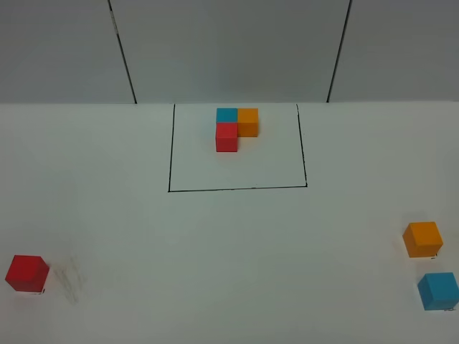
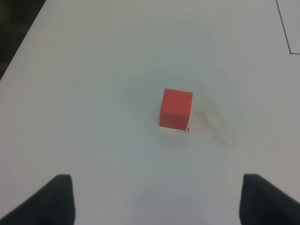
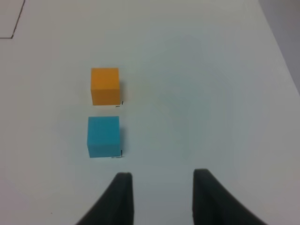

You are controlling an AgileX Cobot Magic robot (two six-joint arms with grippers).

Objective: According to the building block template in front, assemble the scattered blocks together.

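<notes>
The white surface [image 1: 229, 251] is stretching out below grey wall panels in the high view, with a black outline [image 1: 237, 189] drawn toward its far edge. Inside the outline the template [image 1: 236, 127] is standing as a neat L. The red block [image 1: 27, 273] is sitting at the near left corner of the surface. The orange block [image 1: 422, 239] and blue block [image 1: 438, 290] are sitting by the right edge, blue closer to the near right corner. Neither arm is showing here.

In the left wrist view, the left end effector [image 2: 157, 201] is hanging released, fingers spread wide with nothing between them. The red block is lying straight ahead of the gap, well apart, a faint scuff just beside it. Being a cube, it is offering no long axis to align with.

In the right wrist view, the right end effector [image 3: 161, 199] is also hanging released and empty, fingers spread less widely. The blue block is lying nearer it than the orange, and both are sitting off its centre line, toward the outline's corner. So the left arm is looking nearer for red, the right for the other two.
</notes>
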